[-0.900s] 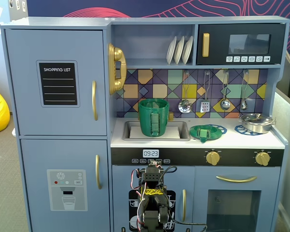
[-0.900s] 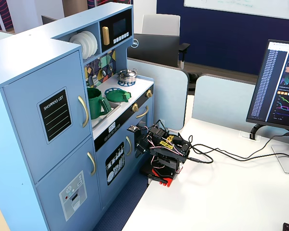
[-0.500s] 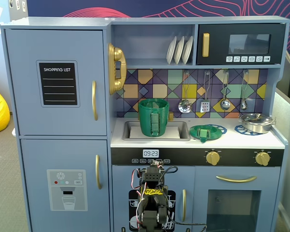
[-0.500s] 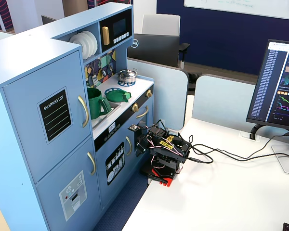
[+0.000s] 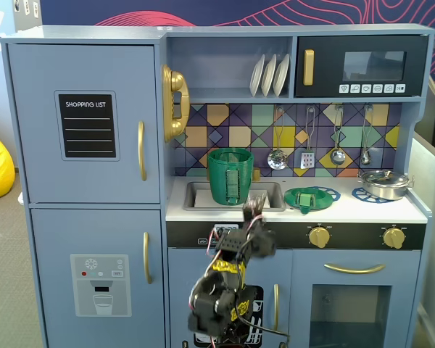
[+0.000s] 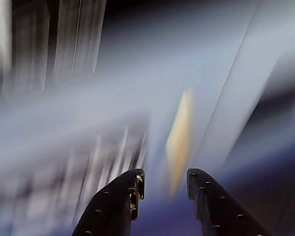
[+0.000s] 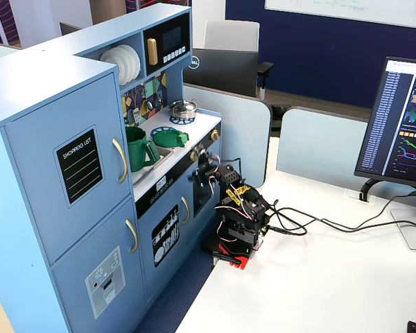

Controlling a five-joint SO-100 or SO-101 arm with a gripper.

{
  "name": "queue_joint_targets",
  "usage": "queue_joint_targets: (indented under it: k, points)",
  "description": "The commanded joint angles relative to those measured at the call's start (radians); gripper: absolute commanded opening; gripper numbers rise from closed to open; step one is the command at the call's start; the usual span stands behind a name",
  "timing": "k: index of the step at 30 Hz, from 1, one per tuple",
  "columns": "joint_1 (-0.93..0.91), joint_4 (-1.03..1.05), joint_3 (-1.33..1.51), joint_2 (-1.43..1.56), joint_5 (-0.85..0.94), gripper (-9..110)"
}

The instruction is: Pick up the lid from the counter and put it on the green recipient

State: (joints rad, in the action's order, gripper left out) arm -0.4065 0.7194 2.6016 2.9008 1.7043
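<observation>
The green lid (image 5: 308, 198) lies flat on the counter over the left blue burner ring; it also shows in a fixed view (image 7: 170, 138). The tall dark green ribbed recipient (image 5: 230, 176) stands in the sink to its left, also seen from the side (image 7: 137, 148). My gripper (image 5: 255, 206) is raised in front of the counter edge, between the recipient and the lid, and touches neither. In the wrist view my gripper (image 6: 164, 179) is open and empty, and the background is motion-blurred.
A silver pot (image 5: 384, 183) sits on the right burner. Gold knobs (image 5: 319, 236) line the front panel below the counter. Utensils hang on the back wall above the counter. The arm's base (image 7: 234, 243) stands on a white table, with cables trailing right.
</observation>
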Motion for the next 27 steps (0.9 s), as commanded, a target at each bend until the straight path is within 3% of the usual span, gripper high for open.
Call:
queue_joint_targets:
  k: [1,4,7,20,27]
  points:
    - [-0.117,-0.236,-0.164,-0.078,-0.015,21]
    - [-0.176,-0.337,-0.175,-0.104,-0.067,37]
    - [-0.199,-0.436,-0.183,-0.161,-0.1,43]
    - [-0.212,-0.718,-0.413,-0.614,-0.091,42]
    - [-0.204,-0.733,-0.557,-0.79,-0.084,41]
